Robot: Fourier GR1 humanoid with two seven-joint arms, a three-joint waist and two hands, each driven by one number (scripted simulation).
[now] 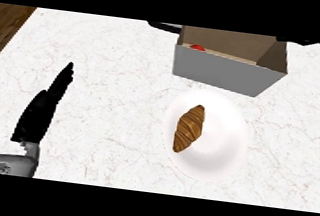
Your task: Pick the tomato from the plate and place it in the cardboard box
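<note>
- My left hand (41,110) lies at the left of the view, well apart from everything else. Its fingers are straight and together, pointing up and away along the counter (108,73), and it holds nothing. I judge it to be resting, kept out of the way.
- My right hand does not show clearly. A dark shape sits at the far right edge, beside the box, but I cannot tell what it is, so I say nothing of that hand's state.
- The tomato (197,47) is already inside the box (227,70). Only a small red piece of it shows, just over the near wall at the left corner. The wall hides the rest, so I cannot tell whether it lies flat on the floor of the box or leans on the side.
- What I see of it is bright red, rounded and smooth.
- The box stands open at the top, grey outside and brown inside, just beyond the plate (216,160). That nearness suits a short carry from one to the other.
- The plate is white and holds only a brown croissant (189,128), lying lengthwise near its middle. It looks undisturbed.
- Judging from this, the placing is done; what remains for me is to keep my hands clear.
</note>
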